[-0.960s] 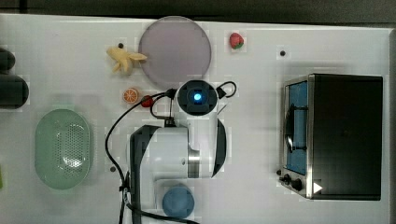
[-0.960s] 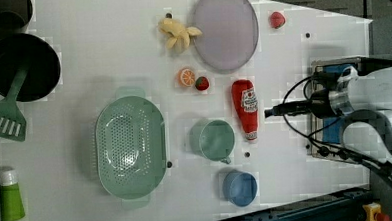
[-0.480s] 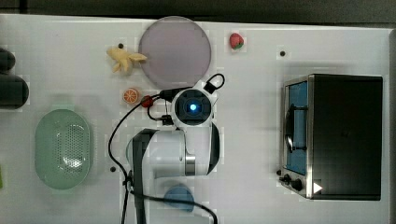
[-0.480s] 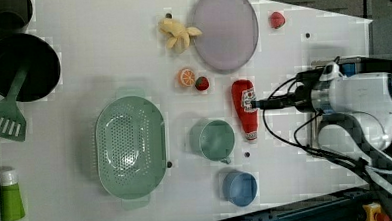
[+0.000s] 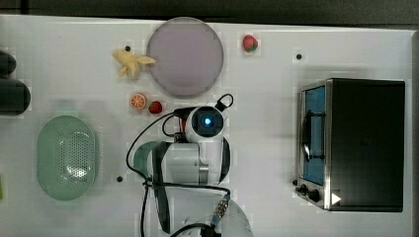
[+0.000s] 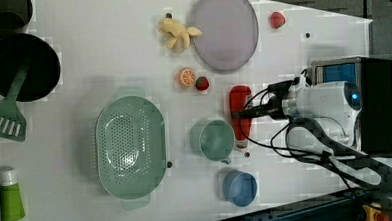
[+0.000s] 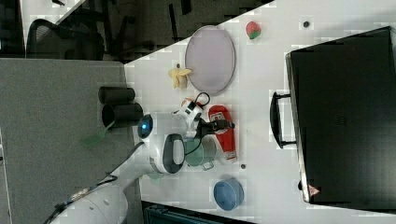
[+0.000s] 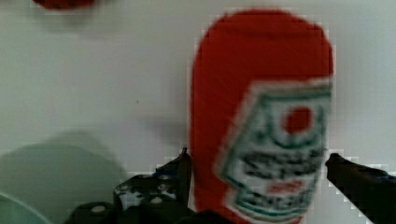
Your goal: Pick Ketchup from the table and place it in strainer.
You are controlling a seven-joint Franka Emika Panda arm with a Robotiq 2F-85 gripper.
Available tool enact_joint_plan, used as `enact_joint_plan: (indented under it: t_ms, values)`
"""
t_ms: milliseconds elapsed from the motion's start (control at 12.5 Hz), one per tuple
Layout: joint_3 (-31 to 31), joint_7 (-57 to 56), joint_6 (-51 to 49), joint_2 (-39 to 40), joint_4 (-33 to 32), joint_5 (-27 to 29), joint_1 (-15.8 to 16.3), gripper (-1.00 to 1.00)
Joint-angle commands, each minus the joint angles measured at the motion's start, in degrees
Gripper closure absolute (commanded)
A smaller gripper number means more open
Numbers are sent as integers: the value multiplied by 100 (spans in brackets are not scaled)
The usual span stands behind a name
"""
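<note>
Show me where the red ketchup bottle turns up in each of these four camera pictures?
Top view: hidden under the arm, beside the strawberry.
Left view: Ketchup lies on the table right of the green cup.
Right view: Ketchup lies right of the green cup.
Wrist view: Ketchup sits between the open fingers.
Shared landmark: the grey-lilac plate.

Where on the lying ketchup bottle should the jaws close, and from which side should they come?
Probably across the wide labelled body of the ketchup, from straight above. It lies flat on the table, and the open gripper already straddles that part; the green cup crowds the tapered cap end.
</note>
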Motion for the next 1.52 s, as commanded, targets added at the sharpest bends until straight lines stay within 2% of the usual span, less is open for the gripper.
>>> enact_joint_plan:
  t_ms: [80, 160, 480, 880, 1120, 1520]
  values:
    - [-36, -211, 308, -51, -26, -19, 2, -43]
    - [-30, -211, 307, -68, -35, -19, 3, -25]
    - [5, -211, 104, -594, 4, -19, 17, -25]
    - [305, -12, -1649, -1954, 378, -15, 54, -25]
    - [563, 659, -2687, -2565, 712, -8, 125, -25]
    - [1489, 2723, -3026, -2774, 937, -7, 368, -25]
